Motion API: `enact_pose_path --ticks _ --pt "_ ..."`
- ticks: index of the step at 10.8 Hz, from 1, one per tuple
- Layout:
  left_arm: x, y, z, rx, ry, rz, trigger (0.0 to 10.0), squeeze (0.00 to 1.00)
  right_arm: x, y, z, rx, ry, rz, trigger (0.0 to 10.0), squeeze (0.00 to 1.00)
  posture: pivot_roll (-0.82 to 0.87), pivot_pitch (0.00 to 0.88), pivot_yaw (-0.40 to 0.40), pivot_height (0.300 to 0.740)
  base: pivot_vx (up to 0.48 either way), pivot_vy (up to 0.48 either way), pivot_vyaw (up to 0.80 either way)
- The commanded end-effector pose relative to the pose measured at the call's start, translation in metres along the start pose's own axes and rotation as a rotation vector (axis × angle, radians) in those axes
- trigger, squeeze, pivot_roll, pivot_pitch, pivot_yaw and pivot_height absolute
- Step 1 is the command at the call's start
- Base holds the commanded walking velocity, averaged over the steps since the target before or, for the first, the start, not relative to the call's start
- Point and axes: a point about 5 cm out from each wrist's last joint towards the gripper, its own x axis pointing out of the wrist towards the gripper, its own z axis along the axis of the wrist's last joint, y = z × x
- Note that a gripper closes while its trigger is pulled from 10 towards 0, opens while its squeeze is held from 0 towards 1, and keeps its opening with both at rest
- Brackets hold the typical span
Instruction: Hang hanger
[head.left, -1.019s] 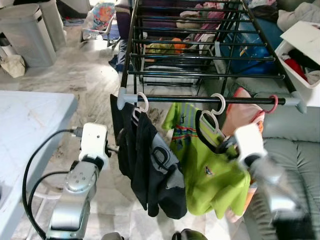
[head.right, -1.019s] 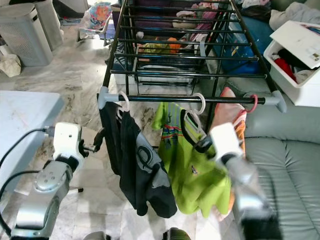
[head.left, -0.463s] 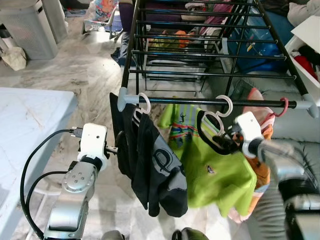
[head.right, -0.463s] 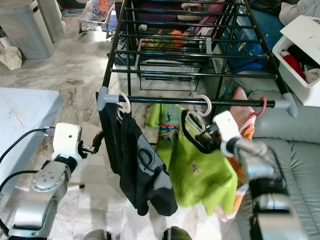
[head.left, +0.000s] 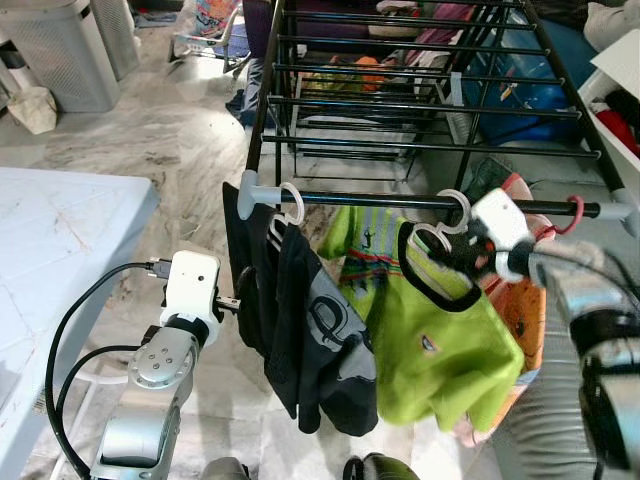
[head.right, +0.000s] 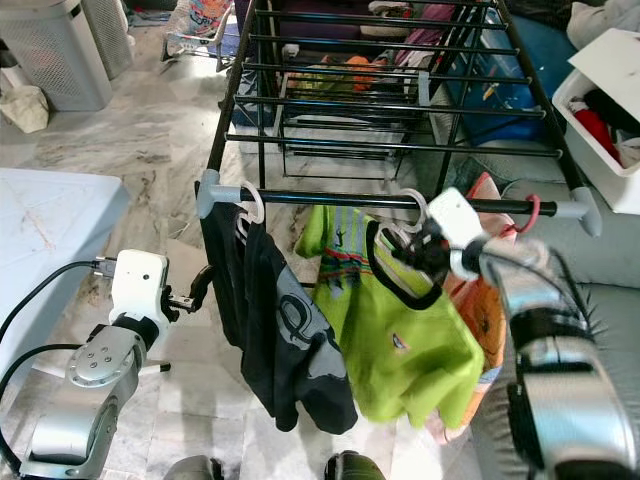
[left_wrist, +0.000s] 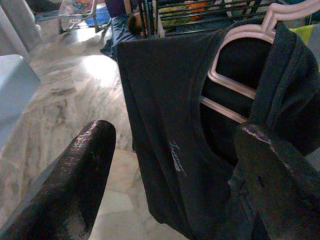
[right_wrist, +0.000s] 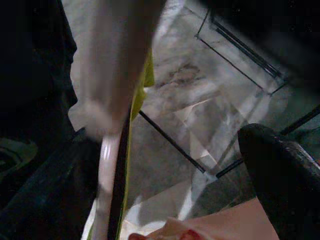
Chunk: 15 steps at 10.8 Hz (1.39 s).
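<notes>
Arm on my right is raised to the front rail of the drying rack. My right tool sits at the neck of the white hanger with the green shirt, whose hook is over the rail; I cannot tell how far its fingers are open. My left tool is spread wide and holds nothing, beside the black shirt. Small writing on this shirt is not readable.
</notes>
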Motion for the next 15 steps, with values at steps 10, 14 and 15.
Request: enact_pose_path --ticks 10,14,15 --pt "0.002 -0.004 -0.002 0.011 0.010 -0.038 10.0 0.00 -0.010 0.013 -0.025 -0.008 0.093 0.261 0.0 0.00 0.02 0.103 -0.027 0.740 0.000 0.000 0.00" --pt "0.004 -0.006 -0.003 0.018 0.014 -0.052 10.0 0.00 -0.008 0.020 -0.036 0.031 0.092 0.241 0.0 0.00 0.02 0.100 -0.023 0.740 0.000 0.000 0.00" --pt "0.003 -0.006 -0.003 0.018 0.015 -0.053 10.0 0.00 -0.007 0.022 -0.039 0.050 0.093 0.235 0.0 0.00 0.02 0.100 -0.024 0.740 0.000 0.000 0.00"
